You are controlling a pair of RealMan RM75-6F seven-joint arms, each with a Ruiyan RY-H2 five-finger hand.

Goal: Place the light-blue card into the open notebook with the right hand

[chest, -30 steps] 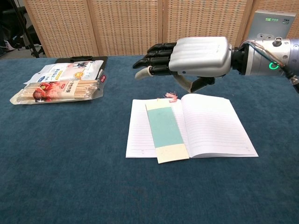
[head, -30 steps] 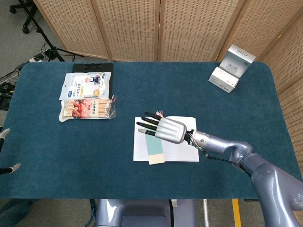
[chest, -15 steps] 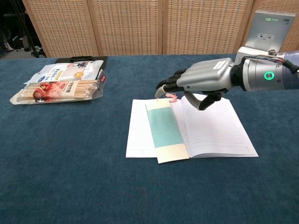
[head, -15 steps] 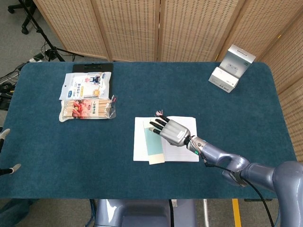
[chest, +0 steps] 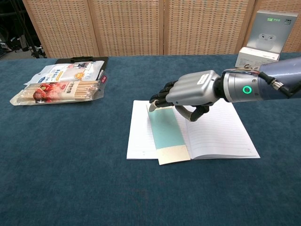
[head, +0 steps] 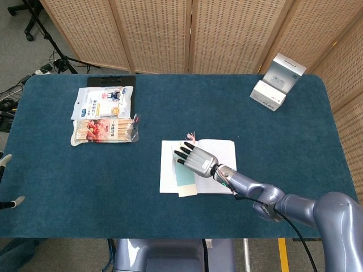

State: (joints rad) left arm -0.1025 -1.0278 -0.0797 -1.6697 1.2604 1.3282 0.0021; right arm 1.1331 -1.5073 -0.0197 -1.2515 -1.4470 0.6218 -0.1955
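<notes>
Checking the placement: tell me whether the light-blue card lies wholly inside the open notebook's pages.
No. The light-blue card with its cream end overhangs the near edge of the open lined notebook.

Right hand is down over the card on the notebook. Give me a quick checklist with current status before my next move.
1. Notebook open and flat on the table: ok.
2. Light-blue card lying on the open pages near the spine: ok.
3. Card fully within the pages: not ok, its cream lower end overhangs the notebook's near edge.
4. Right hand over the card's far end, fingertips at its top edge: ok; whether they actually press on it: cannot tell.
5. Right hand holding anything: no, the gap between thumb and fingers is empty.
6. Snack packets and white box away from the notebook: ok.
</notes>
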